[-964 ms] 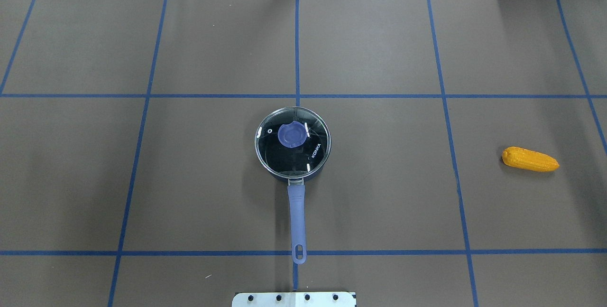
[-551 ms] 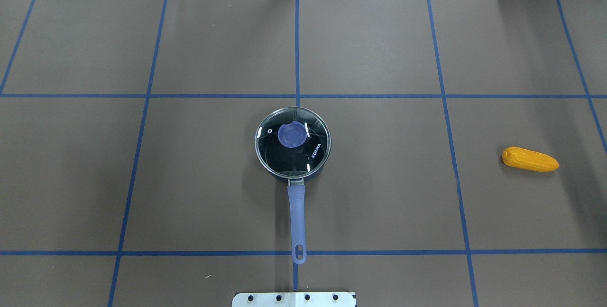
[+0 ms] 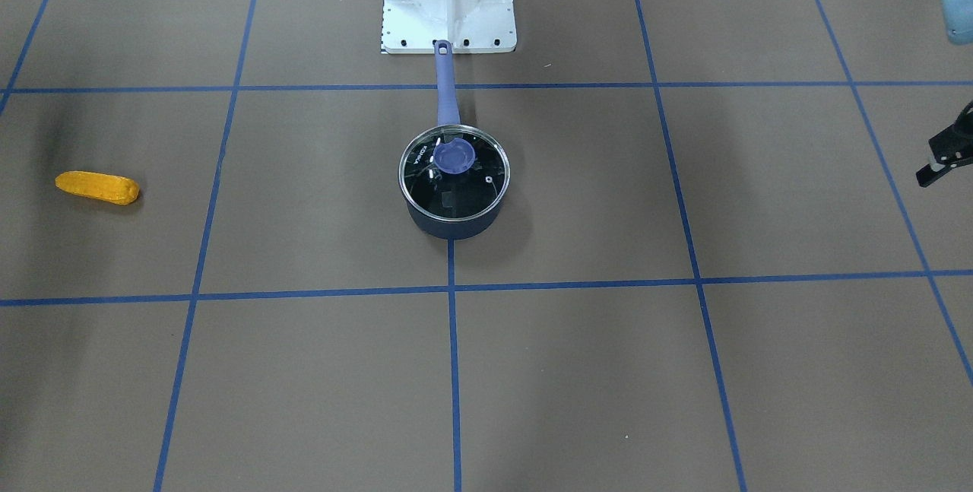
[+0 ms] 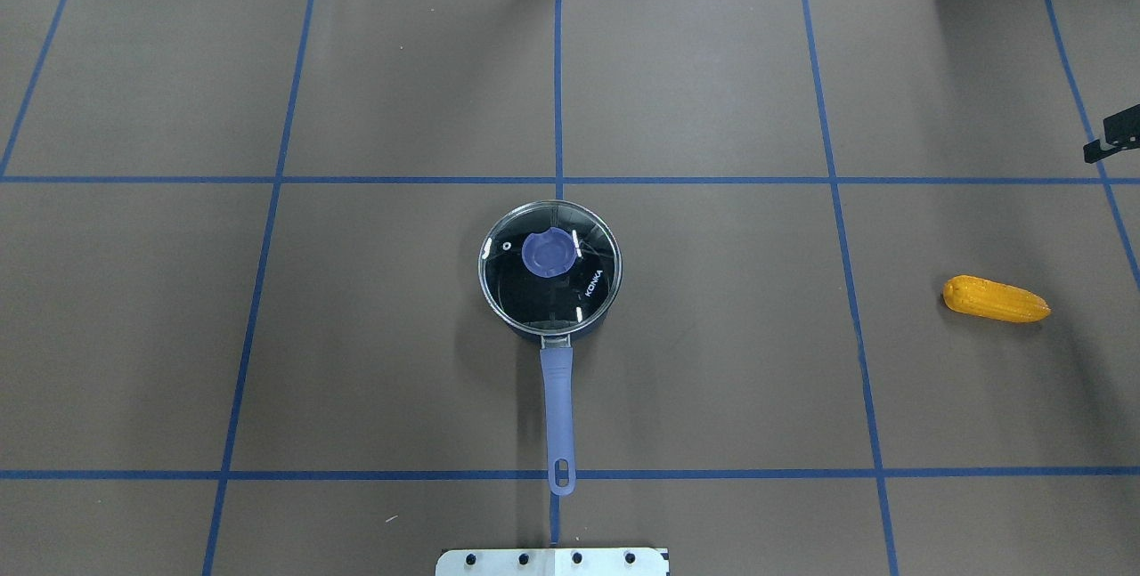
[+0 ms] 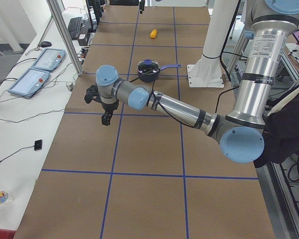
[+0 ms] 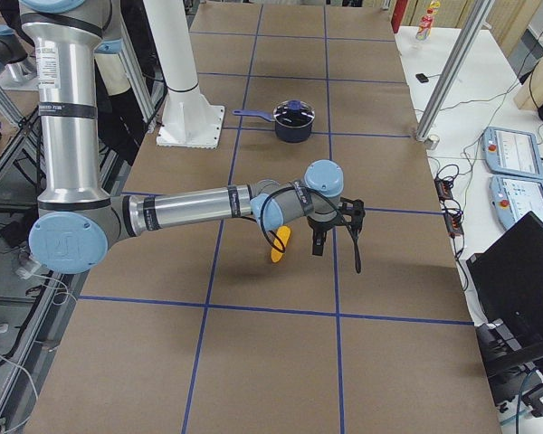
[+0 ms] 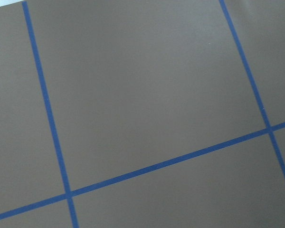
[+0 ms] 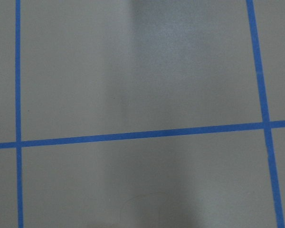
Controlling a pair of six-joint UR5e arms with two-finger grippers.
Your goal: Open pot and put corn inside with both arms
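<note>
The pot (image 4: 558,398) stands near the middle of the overhead view, on the brown table (image 4: 401,353). Its long purple handle points to the lower edge of the frame, toward the white base plate (image 4: 552,562). The glass lid (image 4: 534,296) with the purple knob (image 4: 547,253) sits closed on the pot.

The corn (image 4: 996,299) lies on its side at the right of that view, a little below the middle and well apart from the pot. Nothing touches it.

Of the right gripper (image 4: 1118,133) the overhead view gives only a black piece at the right edge, above the corn in the frame. From the table's end on that side, the near arm stretches out over the table and the corn shows just beside its wrist. Its jaws stand wide open.

The left gripper (image 3: 941,161) is cut by the right edge of the front-facing view, far from the pot, and its jaws stand wide open too.

Both wrist cameras show only brown surface and blue tape lines (image 7: 161,164).
</note>
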